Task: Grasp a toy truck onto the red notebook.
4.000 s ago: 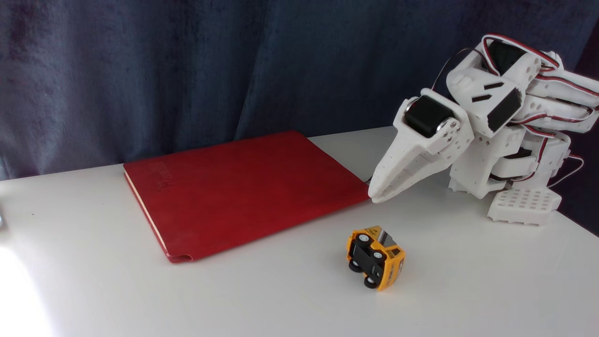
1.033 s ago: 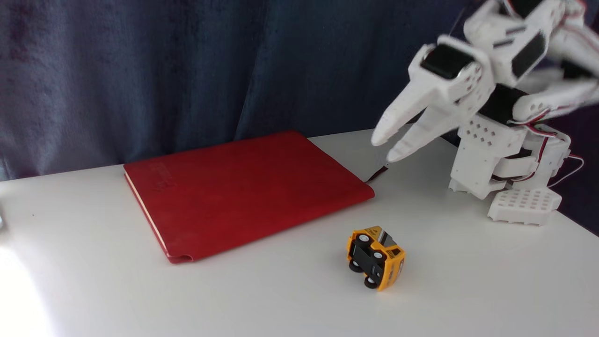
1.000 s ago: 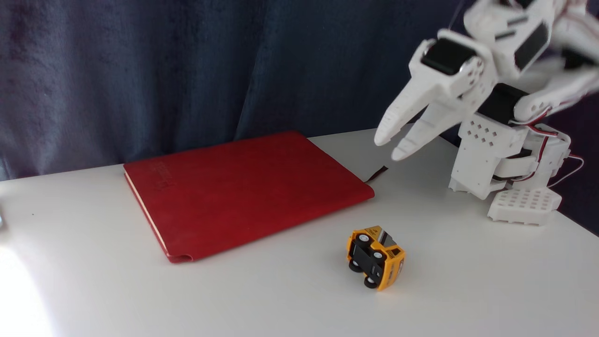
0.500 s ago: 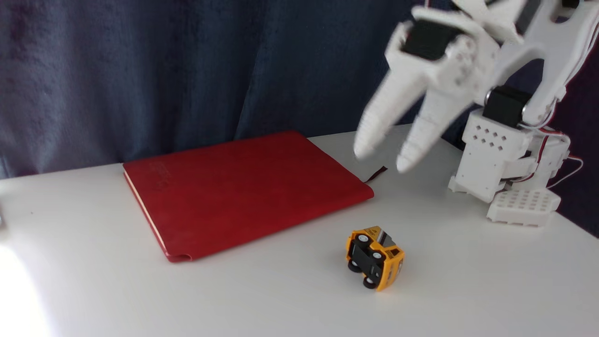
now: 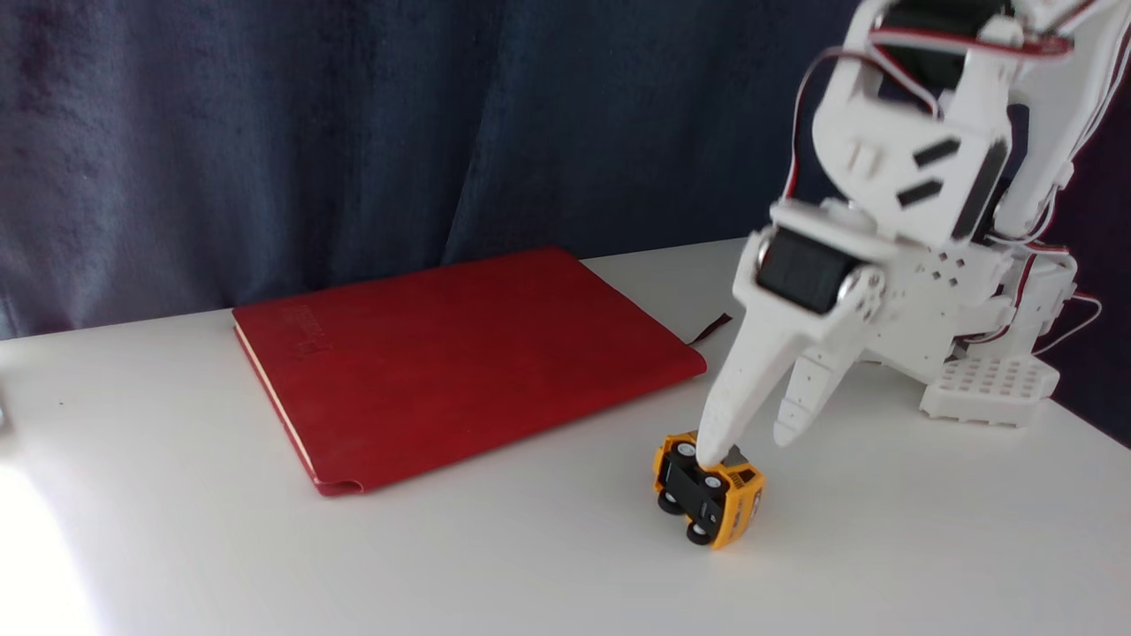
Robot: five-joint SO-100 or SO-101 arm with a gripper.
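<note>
Mostly dark blue curtain [image 5: 353,132] behind, heavy folds, soft matte cloth. White table [image 5: 530,574], smooth, slightly glossy, glare at left edge of fixed view. Red notebook [image 5: 459,362] as landmark: large flat rectangle, dark red leather-like cover, lying closed on table; embossed lettering near far-left corner, too faint to read; cream page edge along left side; thin dark ribbon bookmark [image 5: 711,329] poking out at right corner. White plastic arm [image 5: 919,168] right of notebook, blocky printed shells, black servo faces, red-white-black wires, perforated base block [image 5: 990,389] on table. Gripper [image 5: 749,446] just off notebook's near-right corner, pointing down, two tapered white fingers apart, nothing clamped between them; left fingertip [image 5: 709,455] on or just at top of truck, contact hard to tell; other finger clear above table. Toy truck [image 5: 709,490] on table, near notebook's right corner, apart from it, tipped on its side: stubby orange-yellow plastic, black underside facing camera, black wheels with white hubs; small side markings unreadable.
</note>
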